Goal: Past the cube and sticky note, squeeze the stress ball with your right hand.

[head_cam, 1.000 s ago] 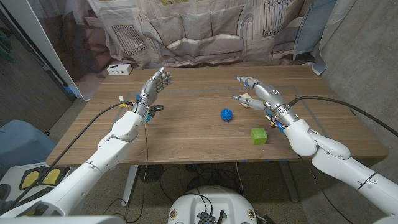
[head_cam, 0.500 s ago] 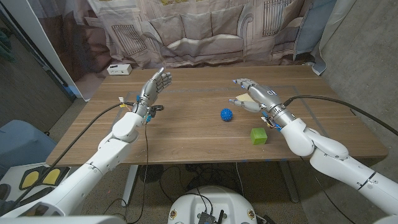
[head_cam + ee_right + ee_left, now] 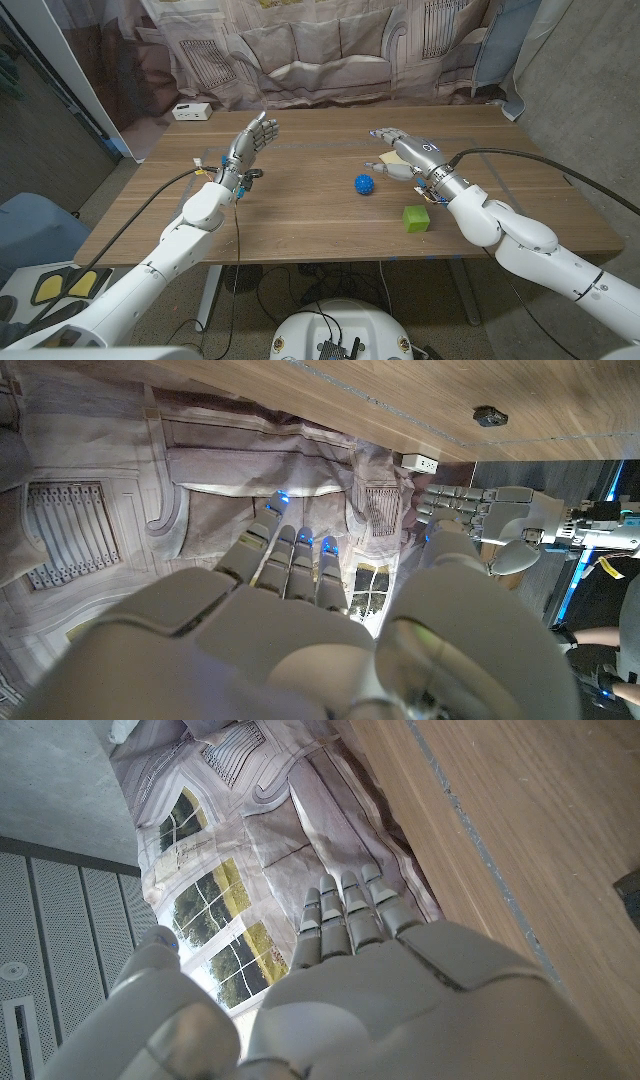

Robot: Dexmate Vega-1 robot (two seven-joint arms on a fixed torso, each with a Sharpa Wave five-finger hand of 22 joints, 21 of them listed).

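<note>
Stress ball (image 3: 364, 184) behind-left of cube (image 3: 417, 217)

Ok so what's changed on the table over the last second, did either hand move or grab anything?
The right hand, open and holding nothing, has drifted toward the robot's left, closer to the blue stress ball. Nothing was grasped or released. The left hand, the ball, the green cube and the sticky note stayed put.

ball (image 3: 364, 184) blue, at 9 o'clock of right hand | cube (image 3: 417, 217) green, at 5 o'clock of ball | note (image 3: 396, 161) pale yellow | table (image 3: 300, 215) brown wood grain | hands (image 3: 249, 143) (image 3: 407, 155) light grey | curtain (image 3: 330, 50) beige, printed sofa and windows | box (image 3: 192, 111) white, at table's 11 o'clock
</note>
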